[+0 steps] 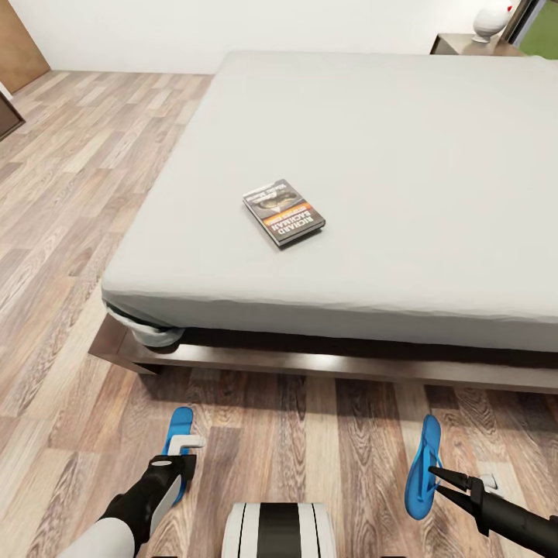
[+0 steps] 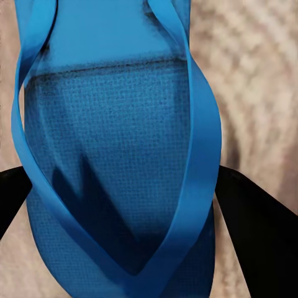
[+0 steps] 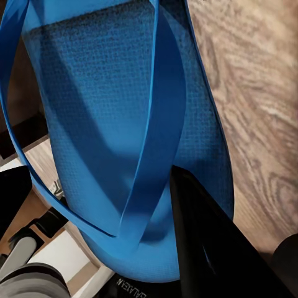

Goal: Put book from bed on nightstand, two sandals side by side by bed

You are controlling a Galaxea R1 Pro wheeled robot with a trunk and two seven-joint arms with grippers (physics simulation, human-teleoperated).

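Observation:
The book [image 1: 284, 215] lies flat on the pale grey mattress of the bed [image 1: 403, 155], near its front left part. One blue sandal [image 1: 179, 428] lies on the wood floor in front of the bed. My left gripper [image 1: 183, 459] is shut on it, its black fingers [image 2: 261, 239] on either side of the sandal [image 2: 118, 155]. The other sandal [image 1: 422, 465] stands tilted on its edge, with my right gripper [image 1: 434, 474] shut on it. In the right wrist view one finger [image 3: 208, 248] presses against that sandal's [image 3: 112, 93] sole.
The bed's dark wooden frame [image 1: 310, 360] juts out low along the floor just ahead. A brown cabinet top [image 1: 465, 43] carrying a white object [image 1: 492, 19] stands beyond the bed's far right corner. My own base [image 1: 279, 531] sits between the sandals.

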